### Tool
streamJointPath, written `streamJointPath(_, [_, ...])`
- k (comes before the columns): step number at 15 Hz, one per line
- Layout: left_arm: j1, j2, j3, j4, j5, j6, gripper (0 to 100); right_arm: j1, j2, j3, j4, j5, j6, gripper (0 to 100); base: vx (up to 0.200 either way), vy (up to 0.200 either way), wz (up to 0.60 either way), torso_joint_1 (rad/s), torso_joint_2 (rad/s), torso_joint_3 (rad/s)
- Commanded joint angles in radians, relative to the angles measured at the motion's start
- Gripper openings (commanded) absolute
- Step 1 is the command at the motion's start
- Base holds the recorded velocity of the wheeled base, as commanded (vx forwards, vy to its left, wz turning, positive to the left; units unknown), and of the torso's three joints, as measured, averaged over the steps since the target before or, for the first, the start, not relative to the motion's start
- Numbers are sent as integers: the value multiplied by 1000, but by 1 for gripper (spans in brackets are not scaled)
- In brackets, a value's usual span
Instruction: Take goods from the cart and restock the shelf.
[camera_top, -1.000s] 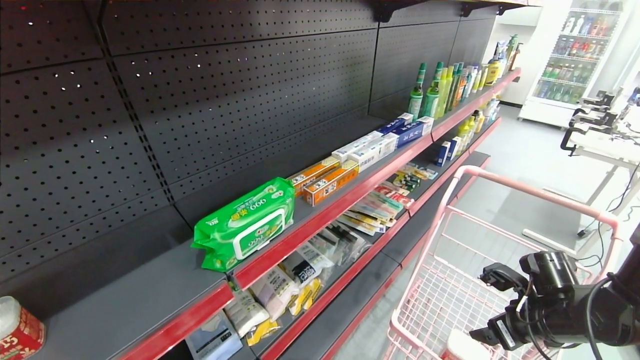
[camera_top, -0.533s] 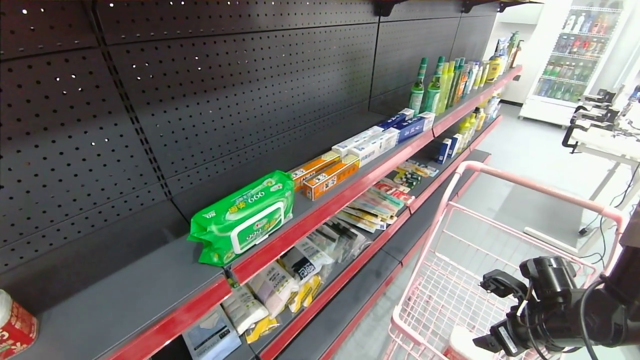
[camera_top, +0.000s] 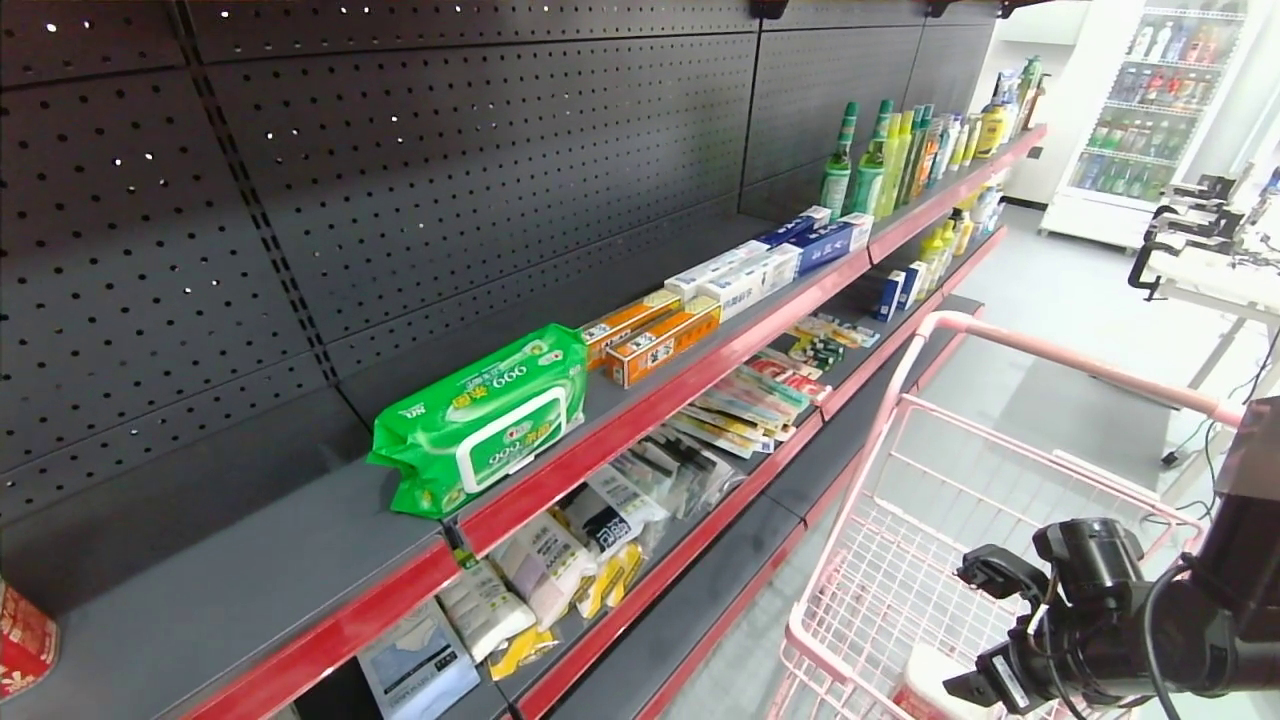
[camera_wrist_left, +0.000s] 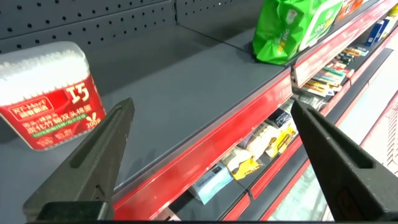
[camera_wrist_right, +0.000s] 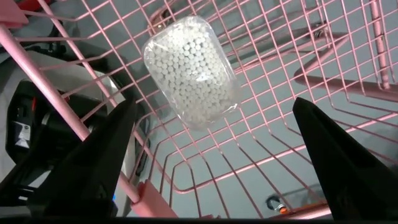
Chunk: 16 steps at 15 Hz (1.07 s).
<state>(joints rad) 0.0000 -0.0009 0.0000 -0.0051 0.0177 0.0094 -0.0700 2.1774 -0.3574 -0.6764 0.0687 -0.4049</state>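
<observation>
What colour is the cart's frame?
Pink: the cart has a pink frame and mesh, clearest in the head view.

Our head camera looks down along the shelf (camera_top: 250, 590) toward one o'clock, cart (camera_top: 1050, 355) at four. Our left wrist sits close over it, sharing the green pack (camera_top: 480, 425); right wrist peers into the cart.

Shelf tub (camera_wrist_left: 46, 93) sits beside the left end effector (camera_wrist_left: 208, 118); cart tub (camera_wrist_right: 191, 78) lies below the right end effector (camera_wrist_right: 213, 107).
</observation>
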Motion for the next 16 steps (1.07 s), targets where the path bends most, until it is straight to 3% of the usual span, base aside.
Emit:
streamJointPath(1, [0, 1, 0, -1, 1, 0, 100, -1, 2, 0, -2, 0, 0, 100, 0, 0, 0, -17, 51, 41])
streamJointPath(16, [0, 1, 0, 1, 1, -6, 100, 26, -7, 40, -49, 0, -14, 100, 0, 0, 0, 0, 0, 0])
